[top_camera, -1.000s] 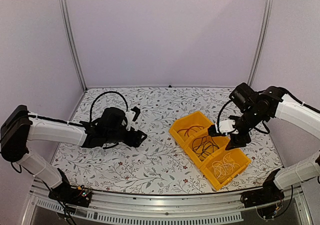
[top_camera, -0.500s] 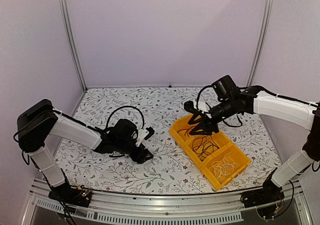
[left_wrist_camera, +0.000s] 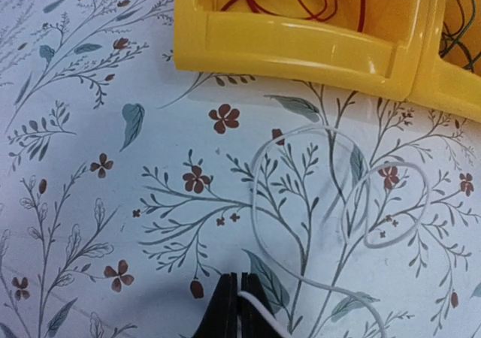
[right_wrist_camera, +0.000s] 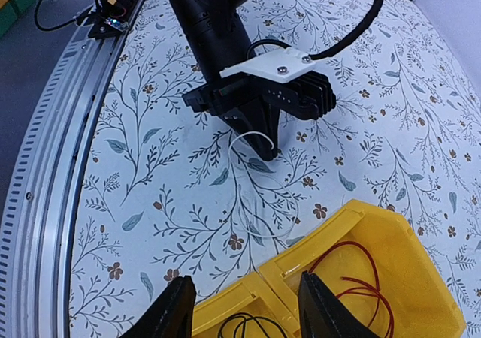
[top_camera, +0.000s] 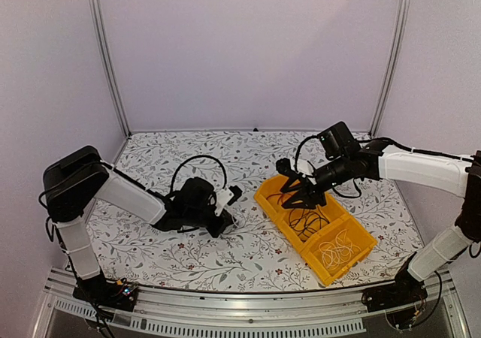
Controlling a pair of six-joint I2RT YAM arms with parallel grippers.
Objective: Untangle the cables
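Left gripper (left_wrist_camera: 235,302) stood tip-down on the flowered table (left_wrist_camera: 68,203), at the bottom centre of its wrist view, its two fingers pressed together. They appeared to pinch one end of the white cable (left_wrist_camera: 254,195), which left the fingertips and ran up and to the right across the table in loose loops that crossed each other. The loops lay just below the yellow bins (left_wrist_camera: 301,49), apart from them.

The right gripper (right_wrist_camera: 246,282) hovered above those bins, at the bottom of its own view, jaws spread with nothing between them. The red cable (left_wrist_camera: 362,7) sat coiled in the far bin, at the top of the left wrist view. In the overhead view the black cable (top_camera: 304,219) filled the middle bin and a pale bundle (top_camera: 338,248) lay in the near one, lower right.

Several things could go wrong from here. The grip sat at the very end of a thin wire, so a quick lift could let it slip free. Pulling sideways could draw the crossing loops tight into a knot rather than open them. A trailing loop might also snag the bin wall. The two arms worked near each other, so a careless reach could make them collide.
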